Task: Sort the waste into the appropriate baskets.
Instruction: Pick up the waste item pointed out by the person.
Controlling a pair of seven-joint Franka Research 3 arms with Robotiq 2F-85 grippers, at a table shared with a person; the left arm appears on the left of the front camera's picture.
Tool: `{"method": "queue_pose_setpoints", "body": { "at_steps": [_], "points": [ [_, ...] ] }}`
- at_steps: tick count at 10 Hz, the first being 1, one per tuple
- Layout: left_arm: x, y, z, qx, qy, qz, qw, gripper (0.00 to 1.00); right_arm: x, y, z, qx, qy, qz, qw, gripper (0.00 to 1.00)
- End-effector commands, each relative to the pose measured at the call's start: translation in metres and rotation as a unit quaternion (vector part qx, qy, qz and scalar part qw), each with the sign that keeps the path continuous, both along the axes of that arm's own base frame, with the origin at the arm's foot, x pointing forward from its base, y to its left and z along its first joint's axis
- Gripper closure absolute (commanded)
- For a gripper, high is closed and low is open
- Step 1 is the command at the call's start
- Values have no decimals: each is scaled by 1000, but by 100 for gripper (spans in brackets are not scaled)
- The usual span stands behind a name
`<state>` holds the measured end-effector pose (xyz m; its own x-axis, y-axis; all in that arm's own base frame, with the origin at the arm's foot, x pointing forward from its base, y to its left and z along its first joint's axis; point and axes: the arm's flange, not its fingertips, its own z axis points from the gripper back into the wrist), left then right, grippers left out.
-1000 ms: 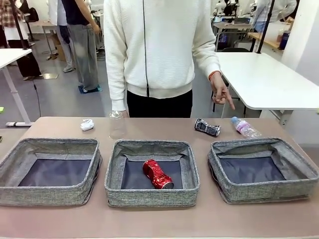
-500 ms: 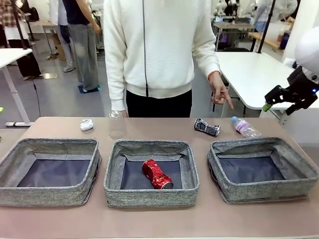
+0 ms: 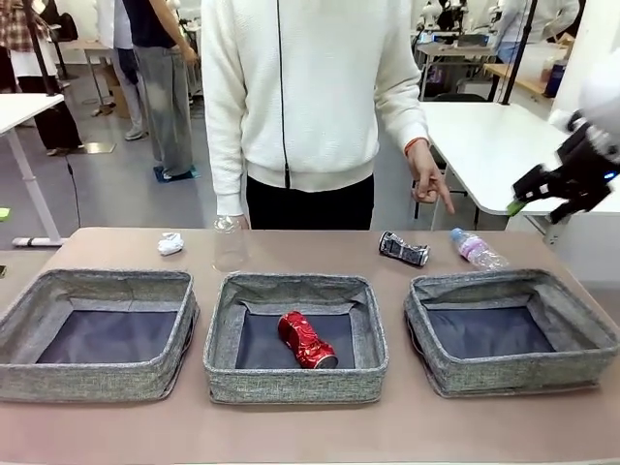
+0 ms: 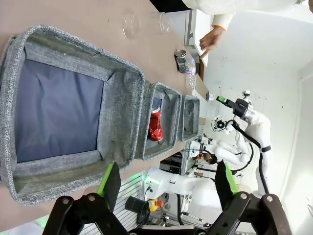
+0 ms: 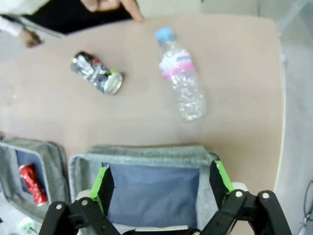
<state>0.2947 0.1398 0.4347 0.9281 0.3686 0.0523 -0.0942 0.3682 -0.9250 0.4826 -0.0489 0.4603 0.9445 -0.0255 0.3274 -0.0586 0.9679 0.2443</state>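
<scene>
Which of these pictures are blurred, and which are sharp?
Front view: the table is sharp, but the right gripper is smeared. Right wrist view: soft all over; the small clear bottle and the dark can lack crisp edges. Left wrist view: sharp, rolled sideways, the near basket looks bowed.

The right gripper (image 3: 536,203) has swung in from the right edge and hangs, jaws spread, high over the right end of the desk (image 3: 320,254).
</scene>
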Motion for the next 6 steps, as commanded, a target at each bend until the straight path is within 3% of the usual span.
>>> {"method": "queue_pose_setpoints", "body": {
  "at_steps": [1, 2, 4, 6],
  "points": [
    [-3, 0, 0, -2, -13, -5, 1000, 0, 70, -2, -29, -4, 16, 46, 999, 0],
    [-3, 0, 0, -2, -13, -5, 1000, 0, 100, 2, -53, -13, 33, 49, 998, 0],
    [-3, 0, 0, -2, -13, -5, 1000, 0, 129, 14, -96, -24, 42, 29, 998, 0],
    [-3, 0, 0, -2, -13, -5, 1000, 0, 140, 24, -128, -35, 39, 13, 999, 0]
  ]
}}
